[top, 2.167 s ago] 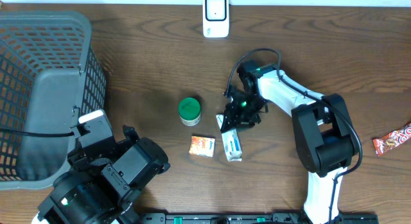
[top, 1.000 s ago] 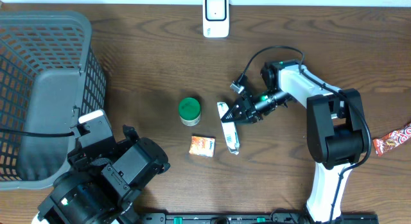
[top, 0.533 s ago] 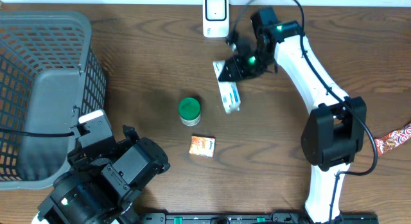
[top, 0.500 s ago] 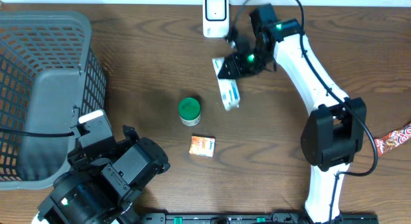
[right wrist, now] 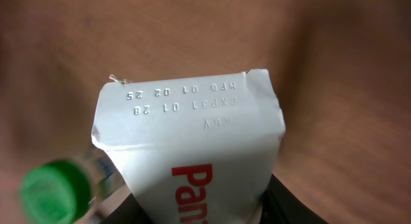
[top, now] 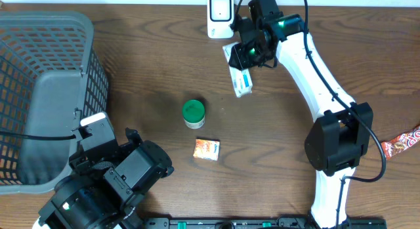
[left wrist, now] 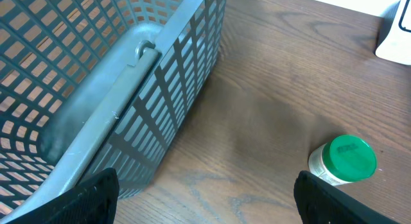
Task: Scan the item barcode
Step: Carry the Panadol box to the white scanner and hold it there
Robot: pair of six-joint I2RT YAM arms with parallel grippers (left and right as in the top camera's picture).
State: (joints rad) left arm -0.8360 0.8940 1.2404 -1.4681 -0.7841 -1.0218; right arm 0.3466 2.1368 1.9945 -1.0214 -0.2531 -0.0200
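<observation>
Grey mesh basket (top: 46,91) at far left; green-lidded jar (top: 193,113) and orange packet (top: 206,148) mid-table, red wrapper (top: 400,144) at right edge. Right gripper (top: 248,53) clamped on white carton (top: 241,81), just beside white scanner (top: 220,16). Left gripper (left wrist: 205,192) wide apart, holding nothing. Stamped on carton: "MFG 01 02 25", "EXP"; red "Pan".

A white box (right wrist: 192,147) with red lettering looms close, a blurred green-capped bottle (right wrist: 54,192) at lower left.
</observation>
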